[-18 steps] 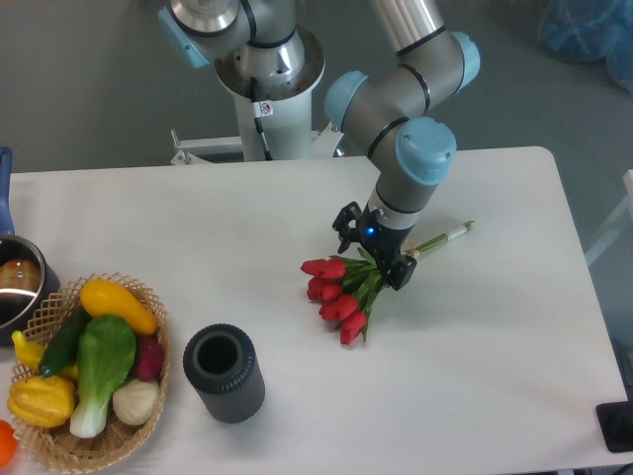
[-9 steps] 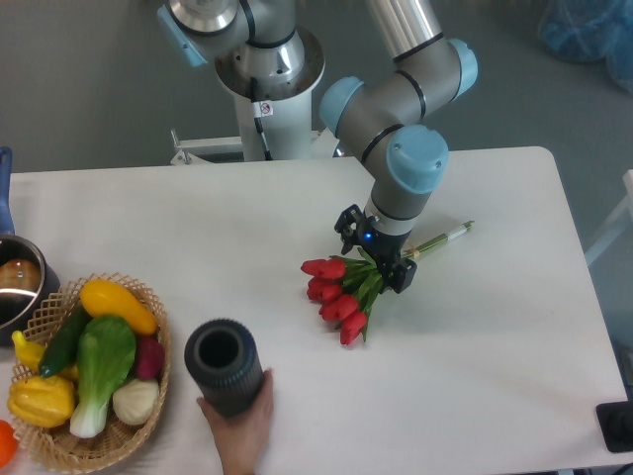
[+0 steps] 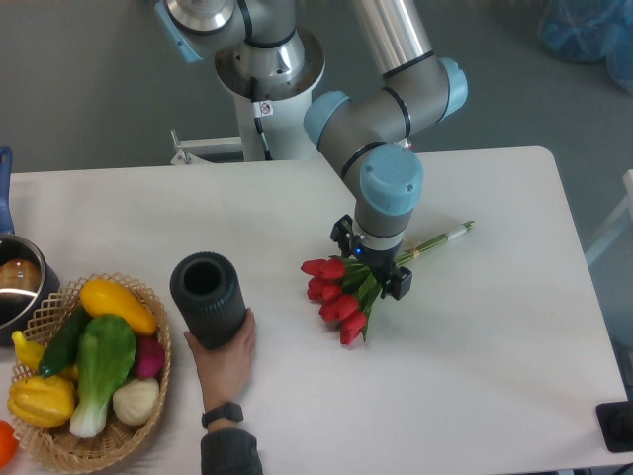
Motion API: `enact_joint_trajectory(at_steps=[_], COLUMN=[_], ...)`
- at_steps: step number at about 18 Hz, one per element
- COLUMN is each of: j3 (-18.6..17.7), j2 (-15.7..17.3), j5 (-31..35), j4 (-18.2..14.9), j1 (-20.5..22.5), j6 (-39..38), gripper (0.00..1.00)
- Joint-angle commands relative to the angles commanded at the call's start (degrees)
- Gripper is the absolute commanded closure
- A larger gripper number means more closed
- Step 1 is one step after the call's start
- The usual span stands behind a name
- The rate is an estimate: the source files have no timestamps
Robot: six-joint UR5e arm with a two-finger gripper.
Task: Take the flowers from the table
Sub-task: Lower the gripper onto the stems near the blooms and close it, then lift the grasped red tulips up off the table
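Note:
The flowers (image 3: 332,294), red tulips with green leaves, lie on the white table (image 3: 495,346) right of centre, their thin stems (image 3: 445,236) pointing up and to the right. My gripper (image 3: 369,259) hangs directly over the bunch where the leaves meet the stems. Its two black fingers (image 3: 397,282) stand apart on either side of the bunch, so it looks open. The wrist hides the part of the flowers between them. The tulips rest on the tabletop.
A person's hand (image 3: 226,358) holds a black ribbed cylinder (image 3: 206,297) left of the flowers. A wicker basket (image 3: 148,421) of vegetables sits at the front left, with a pot (image 3: 15,282) behind it. The robot base (image 3: 267,79) stands at the back edge.
A hand came in from the front and moved the black cylinder up and to the left. My arm's elbow and wrist swung slightly left; the gripper stayed over the flowers.

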Motion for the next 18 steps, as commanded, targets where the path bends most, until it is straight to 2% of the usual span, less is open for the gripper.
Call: enact_joint_trajectory(at_steps=[2,3,4,8,10,11,13,15,18], j3=[0.00,0.00,0.00,-0.18,-0.18,-0.18,-0.09,0.35,2.28], j2=[-0.35,-0.44,-0.44,-0.35,-0.27,-0.27,0.08,0.09,0.00], j5=[0.00,0.09,0.00,1.66,5.61,5.63,5.89,5.72,5.54], j4=[0.09,0.09,0.09,0.09,0.18,0.18,0.09,0.35,0.09], j1=[-0.09,-0.26,-0.35,-0.35,-0.79,-0.70,-0.70,-0.70,-0.70], j6=[-0.96,-1.23,-1.14,-1.23,-1.41,-1.41,-1.41,-1.41,-1.41], gripper=[0.00,0.04,0.12,0.67,0.88,0.88,0.96,1.00,1.00])
